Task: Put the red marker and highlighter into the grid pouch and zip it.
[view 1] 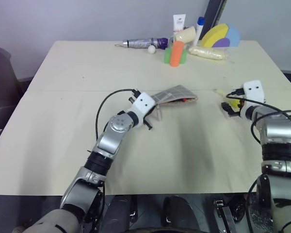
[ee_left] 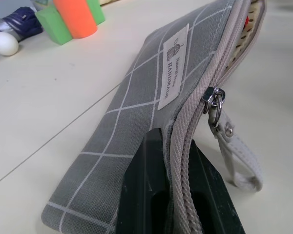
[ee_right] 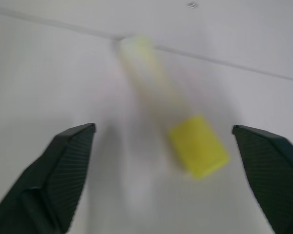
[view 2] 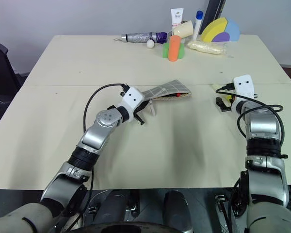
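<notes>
Grid pouch [ee_left: 136, 141] with red marker [ee_left: 245, 20] inside

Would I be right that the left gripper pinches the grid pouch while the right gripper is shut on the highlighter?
Not quite: the right gripper is open, the highlighter lying on the table between its fingers, as the right wrist view shows. The left gripper does pinch the grid pouch.

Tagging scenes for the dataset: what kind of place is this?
Probably a lab or test room, staged for manipulation trials: a plain cream table against a bare wall, with assorted props along the far edge, such as a folded umbrella, an orange cylinder and a lotion tube.
</notes>
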Motion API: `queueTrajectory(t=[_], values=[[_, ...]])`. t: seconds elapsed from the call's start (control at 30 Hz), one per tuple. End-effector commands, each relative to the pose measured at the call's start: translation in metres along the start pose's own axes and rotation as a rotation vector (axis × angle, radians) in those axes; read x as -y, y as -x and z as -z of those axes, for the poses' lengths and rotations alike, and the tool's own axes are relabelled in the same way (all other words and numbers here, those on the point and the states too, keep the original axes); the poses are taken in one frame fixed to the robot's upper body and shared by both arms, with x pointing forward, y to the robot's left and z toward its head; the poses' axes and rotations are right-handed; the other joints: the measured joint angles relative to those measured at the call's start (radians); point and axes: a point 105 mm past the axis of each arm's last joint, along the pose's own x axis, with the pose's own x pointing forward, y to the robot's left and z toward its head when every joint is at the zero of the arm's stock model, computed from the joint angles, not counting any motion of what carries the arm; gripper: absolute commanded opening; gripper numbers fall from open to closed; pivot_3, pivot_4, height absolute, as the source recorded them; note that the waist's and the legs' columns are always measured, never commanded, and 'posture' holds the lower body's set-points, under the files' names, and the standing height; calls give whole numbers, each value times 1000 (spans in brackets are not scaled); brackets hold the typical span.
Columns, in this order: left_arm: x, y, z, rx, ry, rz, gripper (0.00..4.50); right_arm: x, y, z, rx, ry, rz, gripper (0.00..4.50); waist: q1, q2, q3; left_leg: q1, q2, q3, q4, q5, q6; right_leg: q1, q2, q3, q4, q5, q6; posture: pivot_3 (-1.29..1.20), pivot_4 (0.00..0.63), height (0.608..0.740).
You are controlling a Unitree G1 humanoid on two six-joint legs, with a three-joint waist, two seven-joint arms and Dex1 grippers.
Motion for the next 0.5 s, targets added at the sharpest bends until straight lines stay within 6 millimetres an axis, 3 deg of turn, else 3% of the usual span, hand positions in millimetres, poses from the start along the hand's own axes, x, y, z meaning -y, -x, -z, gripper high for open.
queueTrajectory(t=[0.03, 0.33, 0.43, 0.5], values=[[-3, 4, -10, 37, -11, -19, 0, 12, -6, -10, 45, -60, 38, 4483, -1, 0, 0, 0, 0, 0, 0, 0, 0, 0, 0, 0, 0, 0, 0, 0, 150, 740], [-2, 5, -9, 32, -8, -24, 0, 6, -19, 13, -52, -289, -5, 4483, -4, 0, 0, 0, 0, 0, 0, 0, 0, 1, 0, 0, 0, 0, 0, 0, 150, 740], [-3, 6, -8, 30, -8, -24, 0, 4, -18, 12, -48, -312, -41, 3598, -5, 0, 0, 0, 0, 0, 0, 0, 0, 1, 0, 0, 0, 0, 0, 0, 150, 740], [-2, 7, -8, 29, -8, -23, 0, 1, -16, 11, -41, -307, -69, 2572, -5, 0, 0, 0, 0, 0, 0, 0, 0, 1, 0, 0, 0, 0, 0, 0, 150, 740]])
